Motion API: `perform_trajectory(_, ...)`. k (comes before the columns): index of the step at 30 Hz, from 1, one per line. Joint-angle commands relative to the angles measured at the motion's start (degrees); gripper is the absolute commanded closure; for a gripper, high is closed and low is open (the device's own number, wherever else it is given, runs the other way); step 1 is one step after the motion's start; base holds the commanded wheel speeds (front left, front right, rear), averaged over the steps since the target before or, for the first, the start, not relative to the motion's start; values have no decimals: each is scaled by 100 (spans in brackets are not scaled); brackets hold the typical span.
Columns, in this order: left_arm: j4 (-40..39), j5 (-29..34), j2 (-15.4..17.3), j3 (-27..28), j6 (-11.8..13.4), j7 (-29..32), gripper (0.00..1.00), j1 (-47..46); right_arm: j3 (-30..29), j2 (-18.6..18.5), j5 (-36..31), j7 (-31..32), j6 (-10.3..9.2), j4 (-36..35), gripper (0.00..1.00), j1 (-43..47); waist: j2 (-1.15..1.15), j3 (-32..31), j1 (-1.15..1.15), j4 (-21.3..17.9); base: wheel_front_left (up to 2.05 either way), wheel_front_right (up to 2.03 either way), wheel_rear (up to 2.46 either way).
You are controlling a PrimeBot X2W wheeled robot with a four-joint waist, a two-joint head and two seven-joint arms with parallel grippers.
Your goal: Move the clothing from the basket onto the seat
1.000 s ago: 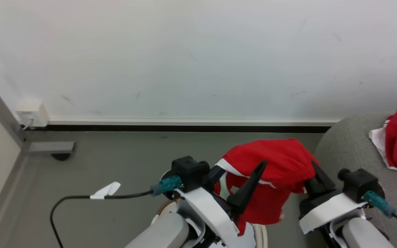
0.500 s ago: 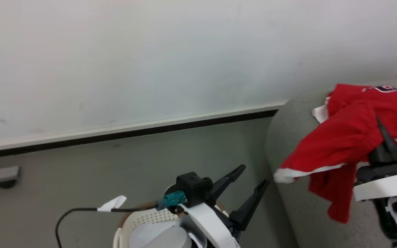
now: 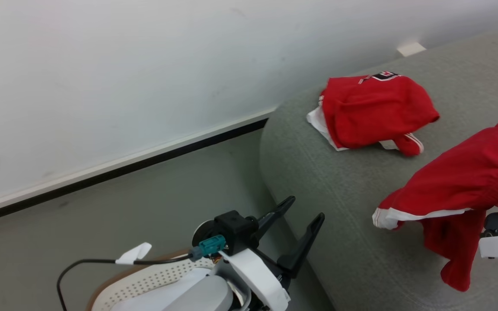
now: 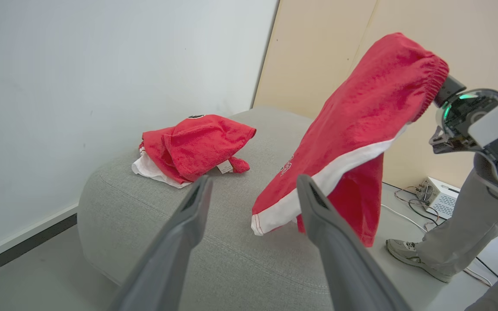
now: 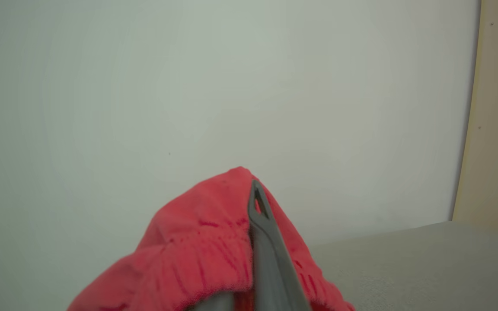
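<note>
Head view: the left jaws stand wide and empty near the basket (image 3: 145, 280). The right jaws clamp red shorts (image 3: 456, 185) above the seat (image 3: 318, 172), where a red top (image 3: 374, 108) lies.
Left wrist view: the shorts hang apart from the top.
Right wrist view: the jaws pinch the waistband.
</note>
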Motion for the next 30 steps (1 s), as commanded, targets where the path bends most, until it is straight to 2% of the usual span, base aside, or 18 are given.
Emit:
perform_trajectory(1,40,33,35,15,-18,-32,0,-26,-20,42,-40,-17,-13,-60,100,83,-1,104,0,-254,0,0,0)
perform_trajectory(8,172,179,-41,48,-65,-44,0,-62,-41,84,0,-17,-13,-172,100,168,-1,171,0,-458,0,0,0)
perform_trajectory(15,236,233,-66,60,-128,-43,0,-152,-34,-125,23,134,-13,-69,100,-193,-1,398,0,-312,0,0,0)
perform_trajectory(20,243,285,-9,45,-141,-42,0,-272,-52,-559,131,278,-13,305,100,-844,-1,759,0,-2,0,0,0)
perform_trajectory(26,233,318,158,103,-114,-15,0,-383,-230,-1100,271,305,-13,1149,100,-1683,-1,1264,0,457,0,0,0)
perform_trajectory(30,160,314,303,154,-98,40,0,-469,-151,-1519,-8,298,-13,1754,100,-2237,-1,1587,0,714,0,0,0)
